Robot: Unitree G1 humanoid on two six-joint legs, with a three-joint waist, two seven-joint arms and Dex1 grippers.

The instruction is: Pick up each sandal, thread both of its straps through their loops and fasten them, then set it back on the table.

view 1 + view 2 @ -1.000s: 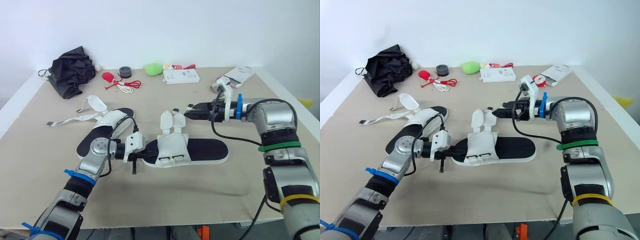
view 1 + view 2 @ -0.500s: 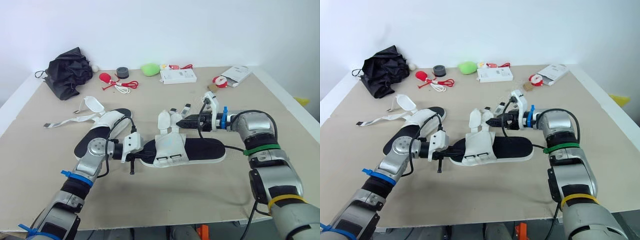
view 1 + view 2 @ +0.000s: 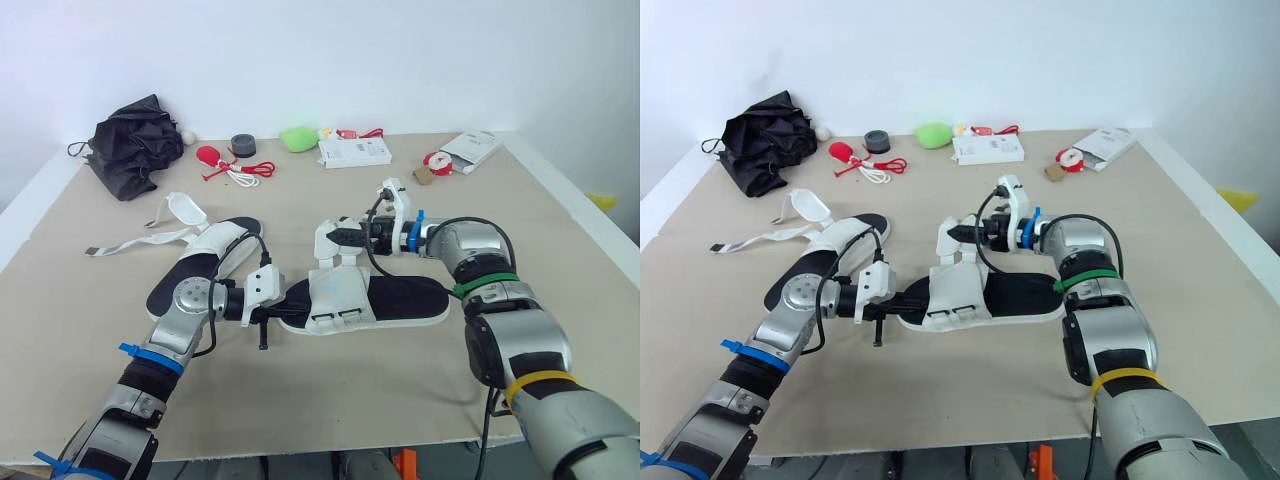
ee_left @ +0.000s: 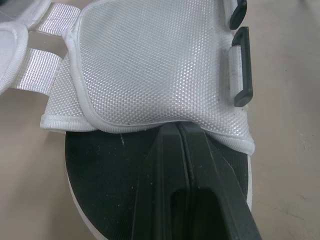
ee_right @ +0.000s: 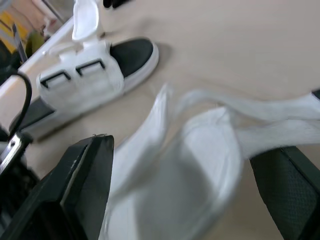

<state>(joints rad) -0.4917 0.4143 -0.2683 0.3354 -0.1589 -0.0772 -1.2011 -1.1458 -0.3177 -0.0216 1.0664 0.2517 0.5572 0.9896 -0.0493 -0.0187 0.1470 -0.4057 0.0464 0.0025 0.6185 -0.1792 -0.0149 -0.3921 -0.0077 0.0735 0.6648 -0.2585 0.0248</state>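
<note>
The middle sandal [image 3: 395, 300] has a black sole and a white upper, and lies flat on the table [image 3: 420, 400]. My left gripper [image 3: 283, 302] is shut on top of the sole's left end, just under the white upper [image 4: 150, 65] with its two black loops [image 4: 241, 75]. The two white straps [image 3: 335, 240] stand up behind the upper. My right gripper [image 3: 338, 237] is open, and one strap [image 5: 200, 165] lies between its wide-apart fingers [image 5: 85, 185]. A second sandal [image 3: 215, 250] rests to the left, with its loose straps [image 3: 135, 240] trailing away.
Along the back of the table lie a crumpled black fabric bundle [image 3: 135, 145], a red item with a cord [image 3: 225, 162], a black tape roll [image 3: 243, 145], a green object [image 3: 300, 138], a white box [image 3: 355, 151] and a packet [image 3: 465, 150].
My right gripper has moved left from over the table's right side to the upright straps and now straddles one. The left gripper has stayed shut on top of the sole.
</note>
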